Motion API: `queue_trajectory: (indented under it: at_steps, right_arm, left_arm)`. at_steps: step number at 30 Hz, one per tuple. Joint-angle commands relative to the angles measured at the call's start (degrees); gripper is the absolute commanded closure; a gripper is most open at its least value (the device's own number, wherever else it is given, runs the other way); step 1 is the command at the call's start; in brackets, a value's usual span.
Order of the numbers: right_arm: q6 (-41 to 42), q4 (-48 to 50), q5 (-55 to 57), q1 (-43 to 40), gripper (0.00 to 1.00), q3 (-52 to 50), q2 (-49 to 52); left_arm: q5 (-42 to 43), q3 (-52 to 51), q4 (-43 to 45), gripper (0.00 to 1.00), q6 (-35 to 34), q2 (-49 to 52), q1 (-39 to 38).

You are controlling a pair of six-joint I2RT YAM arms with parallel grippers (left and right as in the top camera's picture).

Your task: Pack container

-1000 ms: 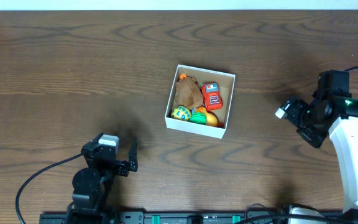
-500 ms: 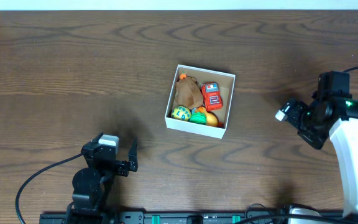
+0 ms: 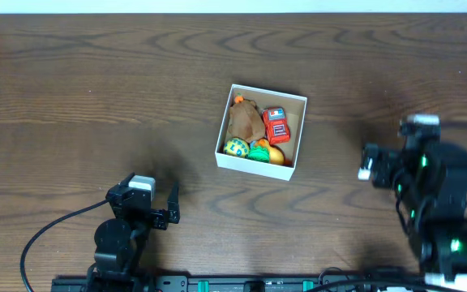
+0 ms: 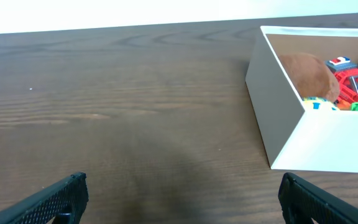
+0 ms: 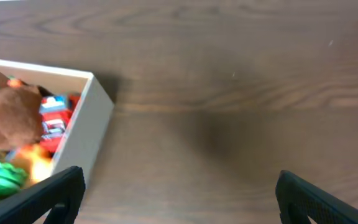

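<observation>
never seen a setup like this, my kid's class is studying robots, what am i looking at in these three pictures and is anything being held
These are two robot arms at a wooden table. The top picture looks straight down. The other two come from cameras on each wrist, so the dark tips at the bottom corners are that arm's own fingers. The left gripper and the right gripper are both open and hold nothing. In the middle sits the container, a white box with a brown inside. It holds small toys: a brown plush toy, a red toy car, plus green, yellow and orange pieces.
</observation>
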Motion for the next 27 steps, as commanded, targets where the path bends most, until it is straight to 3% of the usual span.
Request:
queue_trajectory:
  at_steps: [1, 11, 27]
  right_arm:
    - [-3.67, 1.62, 1.25, -1.31, 0.01, -7.85, -6.32]
    - [-3.78, 3.63, 1.73, -2.01, 0.01, -24.7, -26.75]
    - [-3.76, 3.56, 1.7, -2.01, 0.01, -32.63, -38.88]
  left_arm:
    - [0.83, -1.29, -0.07, 0.02, 0.39, -0.02, 0.2]
    - [0.83, -1.29, -0.07, 0.02, 0.39, -0.02, 0.2]
    - [0.83, -1.29, -0.07, 0.02, 0.39, -0.02, 0.2]
